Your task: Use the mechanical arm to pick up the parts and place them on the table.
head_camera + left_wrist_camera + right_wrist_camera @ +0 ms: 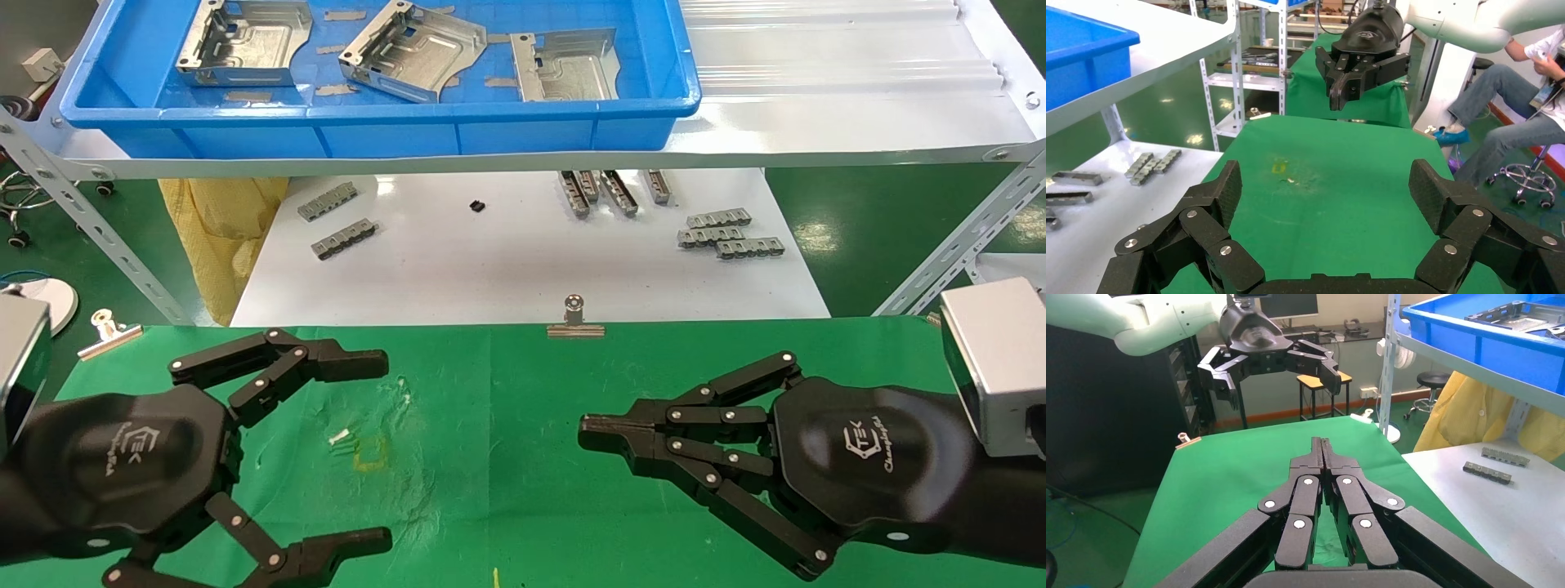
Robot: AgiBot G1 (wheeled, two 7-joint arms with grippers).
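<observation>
Green table (507,490) w/ both grippers; parts (413,51) far off, in bin (376,131).

A blue bin (392,126) spans the upper left. Below it, grey strips (335,220) lie scattered on a white board (507,269). A yellow bag (221,229) hangs at left.

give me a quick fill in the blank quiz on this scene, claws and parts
1. The shiny silver sheet-metal brackets lie inside the ____ plastic bin.
2. The left black claw hangs over the green cloth table with its fingers ____.
3. The right black claw has its fingers ____, holding nothing.
4. The number of brackets in the bin is ____.

Missing words: blue; open; shut; three
</observation>
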